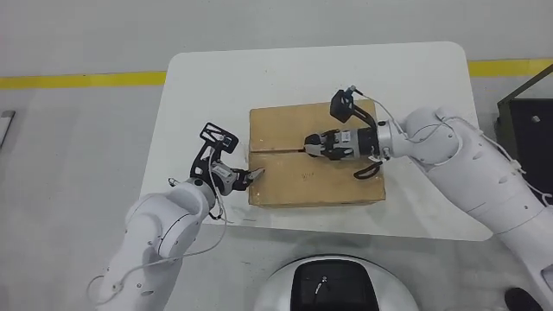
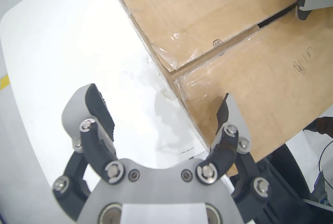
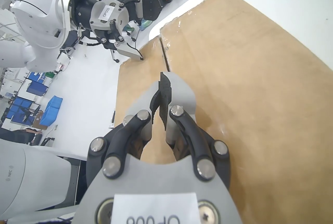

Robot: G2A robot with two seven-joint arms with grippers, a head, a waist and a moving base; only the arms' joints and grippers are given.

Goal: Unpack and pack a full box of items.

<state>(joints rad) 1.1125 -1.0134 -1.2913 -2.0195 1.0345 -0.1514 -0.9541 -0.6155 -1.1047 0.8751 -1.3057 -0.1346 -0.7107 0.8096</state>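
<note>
A closed cardboard box (image 1: 294, 121) lies in the middle of the white table (image 1: 216, 86), its two top flaps meeting at a narrow seam (image 1: 276, 149). My right gripper (image 1: 308, 147) is shut, empty, with its tips right at the seam (image 3: 164, 53) near the box's (image 3: 234, 66) middle. My left gripper (image 2: 158, 105) is open at the end of the box (image 2: 208, 1): one finger (image 2: 230, 110) sits over the flap's edge, the other finger (image 2: 91, 103) over the table (image 2: 65, 40). Torn clear tape (image 2: 182, 40) clings to that end.
The table has bare room behind the box and to its left. A dark cabinet (image 1: 523, 121) stands off the table's right side. A yellow floor line (image 1: 78, 79) runs behind the table. Other robots and blue crates (image 3: 53, 104) stand in the room.
</note>
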